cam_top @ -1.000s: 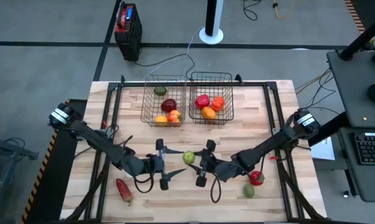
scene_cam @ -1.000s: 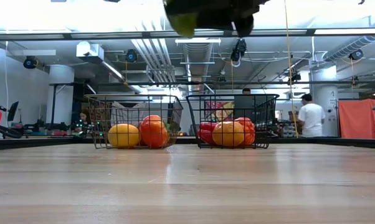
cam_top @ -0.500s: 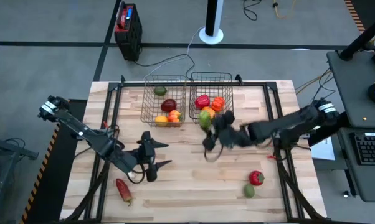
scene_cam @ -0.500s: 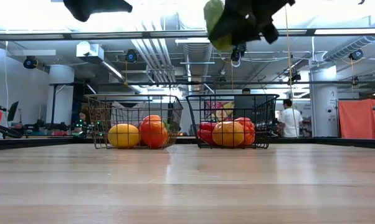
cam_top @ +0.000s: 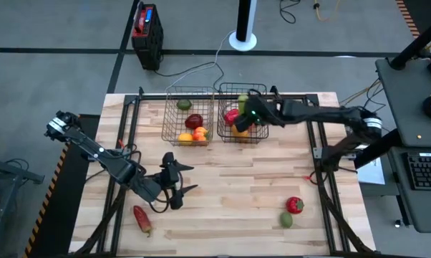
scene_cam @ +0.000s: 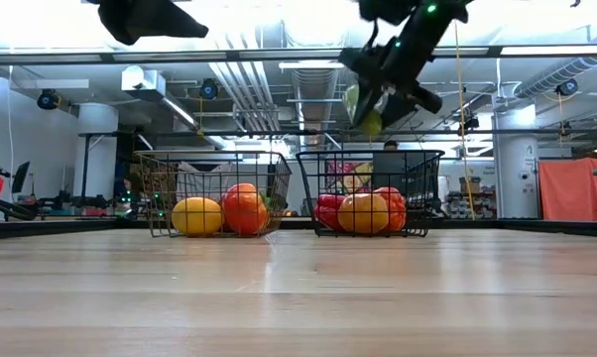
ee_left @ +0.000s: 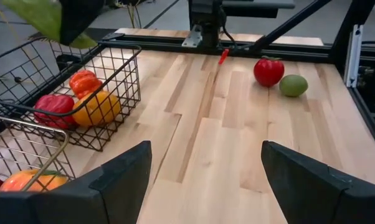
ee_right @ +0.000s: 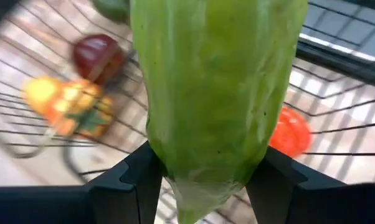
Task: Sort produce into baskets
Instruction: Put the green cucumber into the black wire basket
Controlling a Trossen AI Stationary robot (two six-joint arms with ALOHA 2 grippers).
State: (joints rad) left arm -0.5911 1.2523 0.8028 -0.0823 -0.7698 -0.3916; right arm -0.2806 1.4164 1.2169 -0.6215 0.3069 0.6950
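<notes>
1. Wooden table (cam_top: 223, 179) in a big workshop, two wire baskets at the far edge – the left basket (cam_top: 188, 116) and the right basket (cam_top: 242, 112) side by side.
2. Sorting looks well along, I'd say. Both baskets already have several pieces in them, red, orange, yellow and green.
3. Left on the table: a red chili (cam_top: 142, 218) at the near left, plus a red pepper (cam_top: 294, 205) and a small green fruit (cam_top: 286, 219) just beside each other at the near right.
4. The right gripper (cam_top: 250, 115) hangs above the right basket, clamped onto a green pepper (ee_right: 215, 93) – pale green, glossy, a bit lumpy, wider than the fingers gripping it. Not dropped yet.
5. The left gripper (cam_top: 178, 188) hovers over the near-left table with fingers spread wide and nothing between them.
</notes>
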